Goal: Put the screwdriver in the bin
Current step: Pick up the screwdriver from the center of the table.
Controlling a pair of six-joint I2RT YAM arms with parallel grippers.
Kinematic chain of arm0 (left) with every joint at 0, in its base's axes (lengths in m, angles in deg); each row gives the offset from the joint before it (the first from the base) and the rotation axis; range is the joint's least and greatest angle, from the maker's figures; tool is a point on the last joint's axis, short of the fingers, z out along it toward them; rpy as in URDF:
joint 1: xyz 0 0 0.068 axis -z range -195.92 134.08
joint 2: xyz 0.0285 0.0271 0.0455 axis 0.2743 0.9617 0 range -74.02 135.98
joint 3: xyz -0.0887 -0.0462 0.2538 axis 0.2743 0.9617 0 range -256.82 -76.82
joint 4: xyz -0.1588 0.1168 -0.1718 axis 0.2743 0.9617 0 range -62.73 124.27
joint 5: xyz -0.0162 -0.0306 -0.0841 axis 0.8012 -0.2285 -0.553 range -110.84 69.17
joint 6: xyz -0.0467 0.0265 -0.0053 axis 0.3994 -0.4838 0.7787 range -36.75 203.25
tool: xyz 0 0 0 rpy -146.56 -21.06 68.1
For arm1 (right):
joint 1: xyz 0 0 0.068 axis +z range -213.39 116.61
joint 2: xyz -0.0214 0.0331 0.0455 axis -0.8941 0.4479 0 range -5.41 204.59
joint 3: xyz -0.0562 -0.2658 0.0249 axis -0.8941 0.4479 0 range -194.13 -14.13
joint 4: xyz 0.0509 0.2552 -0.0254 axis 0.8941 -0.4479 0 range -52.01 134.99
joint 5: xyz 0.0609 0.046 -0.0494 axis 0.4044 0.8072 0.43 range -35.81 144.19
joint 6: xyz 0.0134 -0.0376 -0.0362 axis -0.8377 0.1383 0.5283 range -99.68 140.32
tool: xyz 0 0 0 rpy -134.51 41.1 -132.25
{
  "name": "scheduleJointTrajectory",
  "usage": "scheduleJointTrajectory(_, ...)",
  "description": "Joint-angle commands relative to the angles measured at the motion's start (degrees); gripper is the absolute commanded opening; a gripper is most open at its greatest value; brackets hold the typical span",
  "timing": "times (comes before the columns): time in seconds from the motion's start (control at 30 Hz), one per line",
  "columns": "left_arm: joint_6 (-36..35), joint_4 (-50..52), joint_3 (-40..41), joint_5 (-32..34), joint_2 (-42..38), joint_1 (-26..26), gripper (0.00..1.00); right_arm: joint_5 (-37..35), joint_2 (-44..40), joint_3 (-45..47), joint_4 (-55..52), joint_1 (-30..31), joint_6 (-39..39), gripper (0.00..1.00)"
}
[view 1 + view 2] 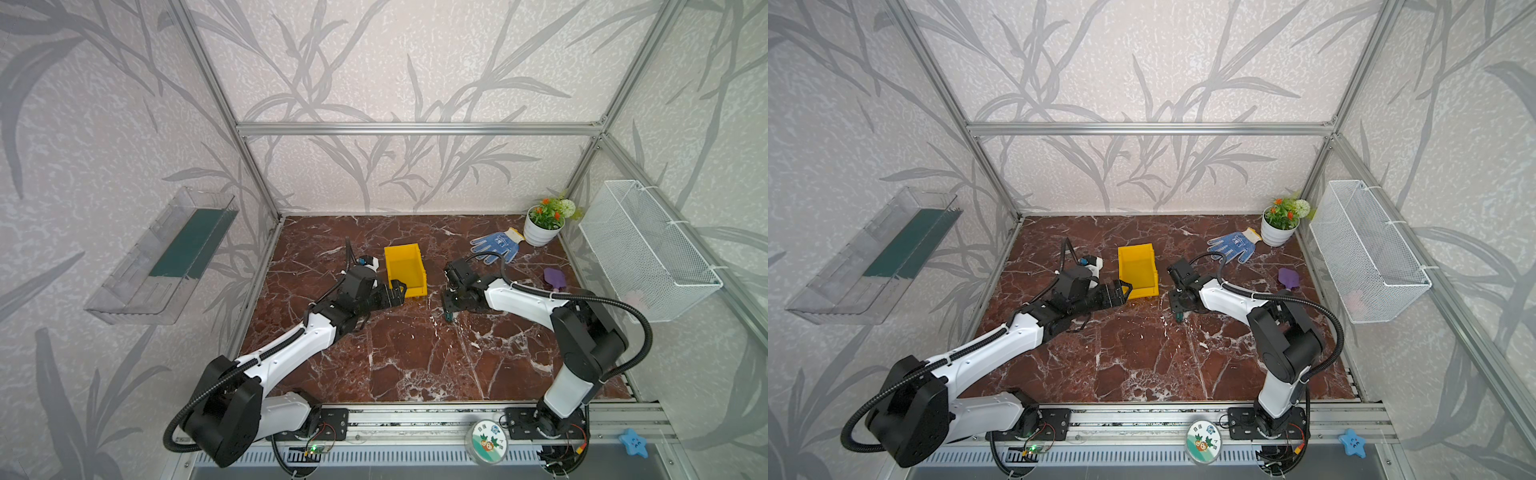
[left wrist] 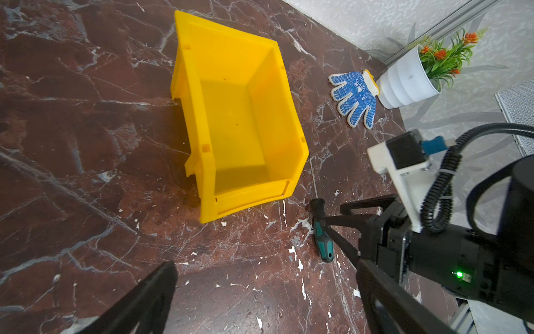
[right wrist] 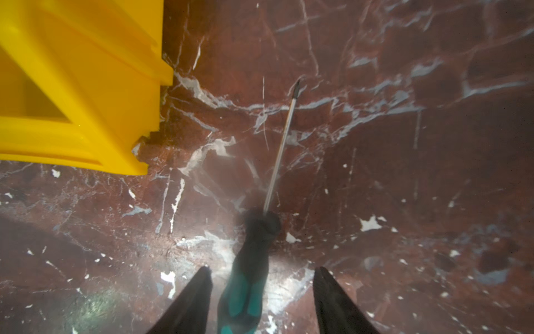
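Observation:
The yellow bin (image 1: 402, 266) (image 1: 1137, 268) (image 2: 239, 115) stands empty and upright on the marble table, its low front lip toward the arms. The screwdriver (image 3: 251, 274) (image 2: 323, 243) lies flat on the table just right of the bin's front corner (image 3: 72, 86), shaft pointing away from me. Only its teal end (image 1: 449, 318) (image 1: 1179, 318) shows in both top views. My right gripper (image 3: 263, 269) (image 1: 451, 305) is open, fingers straddling the handle with a gap on each side. My left gripper (image 2: 265, 269) (image 1: 395, 287) is open and holds nothing, by the bin's near left corner.
A blue dotted glove (image 1: 496, 245) and a white flower pot (image 1: 542, 232) sit at the back right. A purple trowel (image 1: 555, 278) lies behind my right arm. A white wire basket (image 1: 648, 249) hangs on the right wall, a clear tray (image 1: 166, 257) on the left.

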Motion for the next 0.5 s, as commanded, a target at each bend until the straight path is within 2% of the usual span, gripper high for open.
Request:
scheduleJointTrajectory(0.0, 0.4, 0.6, 0.8, 0.3, -2.6, 0.1, 0.99, 2.2, 1.8, 0.5, 1.4, 0.2, -1.5, 0.55)
scheduleJointTrajectory(0.17, -0.2, 0.2, 3.6, 2.5, -4.6, 0.0, 0.99, 1.7, 3.5, 0.7, 1.8, 0.2, -1.3, 0.47)
scheduleJointTrajectory(0.33, -0.4, 0.9, 3.2, 2.6, -4.3, 0.0, 0.99, 0.0, 3.6, 1.0, 1.2, 0.3, -0.6, 0.34)
scheduleJointTrajectory(0.47, -0.6, 2.5, 2.3, 3.5, -4.2, 0.0, 0.99, -1.2, 3.2, 1.0, -0.3, 0.6, 1.0, 0.28)
